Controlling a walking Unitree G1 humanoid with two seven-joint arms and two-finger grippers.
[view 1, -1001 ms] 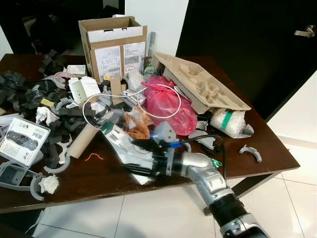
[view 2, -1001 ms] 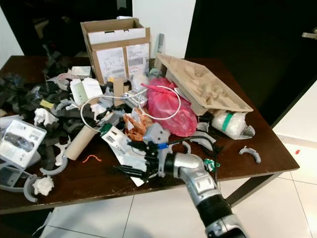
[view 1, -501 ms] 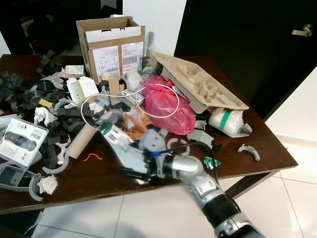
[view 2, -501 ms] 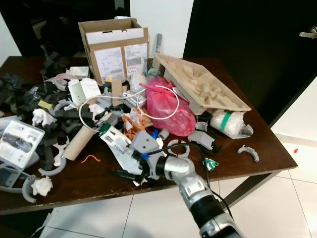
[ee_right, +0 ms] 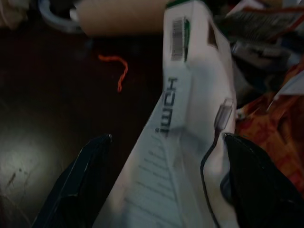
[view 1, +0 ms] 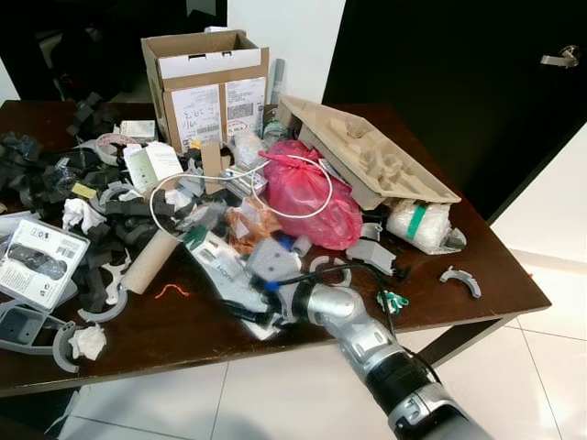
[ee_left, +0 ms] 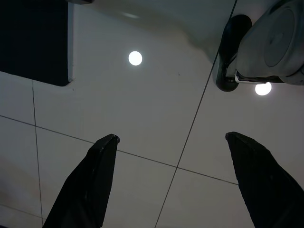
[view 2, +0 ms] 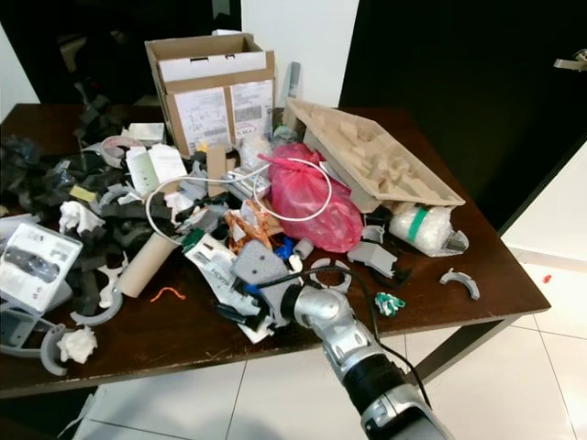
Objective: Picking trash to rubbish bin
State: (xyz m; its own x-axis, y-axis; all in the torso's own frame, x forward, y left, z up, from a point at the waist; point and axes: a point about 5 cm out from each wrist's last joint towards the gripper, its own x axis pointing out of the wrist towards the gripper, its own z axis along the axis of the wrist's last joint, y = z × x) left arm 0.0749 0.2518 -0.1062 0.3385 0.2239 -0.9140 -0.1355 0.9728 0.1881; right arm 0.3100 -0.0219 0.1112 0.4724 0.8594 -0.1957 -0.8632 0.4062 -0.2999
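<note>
— Right pincer (ee_right: 166,142)?
— Spread wide, one finger each side of white HDMI box (ee_right: 190,95).
— Box?
— Flat on desk (view 1: 183,321), near red bag (view 1: 307,192).
— Left pincer (ee_left: 173,142)?
— Spread too, over floor tiles (ee_left: 142,109).

Silver right arm (view 1: 367,339), black cable; 2 black fingers (ee_right: 76,190) per gripper.

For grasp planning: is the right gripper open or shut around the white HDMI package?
Open. In the right wrist view, the right gripper fingers stand apart, either side of the white HDMI package.
</note>
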